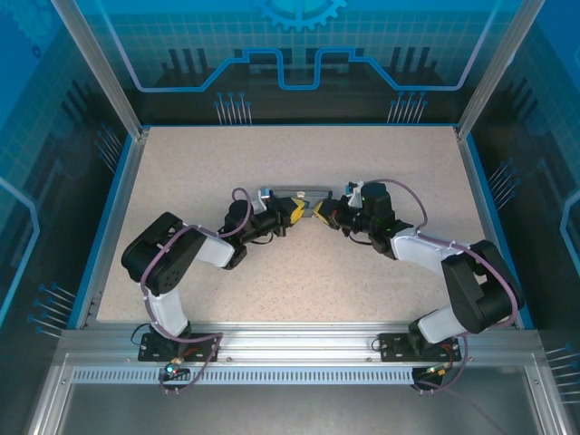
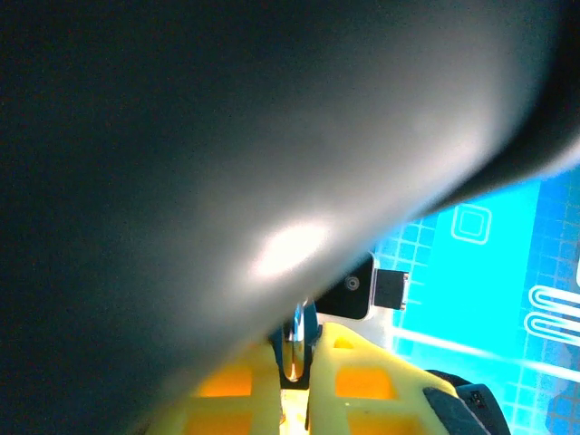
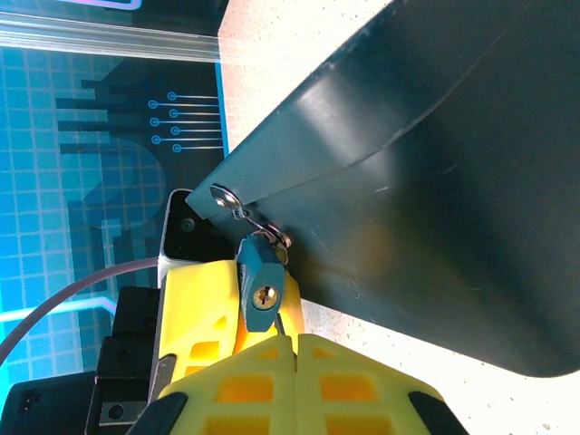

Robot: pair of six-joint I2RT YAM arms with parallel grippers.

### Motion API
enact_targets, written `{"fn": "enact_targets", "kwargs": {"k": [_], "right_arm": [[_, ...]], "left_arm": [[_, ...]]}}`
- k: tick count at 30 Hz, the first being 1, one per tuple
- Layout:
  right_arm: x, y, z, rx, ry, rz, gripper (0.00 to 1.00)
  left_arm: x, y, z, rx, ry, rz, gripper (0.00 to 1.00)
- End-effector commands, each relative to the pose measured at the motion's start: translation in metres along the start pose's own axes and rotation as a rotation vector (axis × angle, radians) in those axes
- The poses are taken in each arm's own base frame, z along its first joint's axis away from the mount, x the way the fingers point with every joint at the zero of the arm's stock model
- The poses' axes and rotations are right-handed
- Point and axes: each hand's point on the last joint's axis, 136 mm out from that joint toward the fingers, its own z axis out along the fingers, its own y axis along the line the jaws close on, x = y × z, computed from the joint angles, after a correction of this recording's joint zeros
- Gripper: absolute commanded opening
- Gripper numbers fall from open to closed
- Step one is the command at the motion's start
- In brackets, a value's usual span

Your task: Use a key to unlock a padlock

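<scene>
One dark blue box [image 3: 435, 181] sits at centre of bench [image 1: 299, 290], its wall blocking most of L wrist view. Small padlock [image 3: 261, 283]: blue body, brass keyhole [image 3: 265, 294], silver shackle [image 3: 276, 239] thru box hasp [image 3: 227, 199]. L gripper [image 2: 294, 381] clamped on padlock. R gripper [image 3: 292, 349] pinches thin key [image 3: 279, 323], tip at padlock's bottom edge, just under keyhole.
</scene>
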Motion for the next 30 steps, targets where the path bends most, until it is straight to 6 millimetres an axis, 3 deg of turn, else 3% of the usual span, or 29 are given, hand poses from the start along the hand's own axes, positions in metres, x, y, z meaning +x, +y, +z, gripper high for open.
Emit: {"fn": "enact_targets", "kwargs": {"k": [1, 15, 30], "right_arm": [[0.001, 0.001, 0.005, 0.006, 0.001, -0.012, 0.0], [-0.007, 0.008, 0.005, -0.007, -0.009, -0.012, 0.0], [-0.008, -0.007, -0.007, 0.027, -0.023, -0.001, 0.0]], "left_arm": [[0.002, -0.026, 0.001, 0.088, 0.025, 0.034, 0.0], [0.002, -0.023, 0.001, 0.082, 0.025, 0.032, 0.0], [0.001, -0.022, 0.001, 0.081, 0.022, 0.03, 0.0]]}}
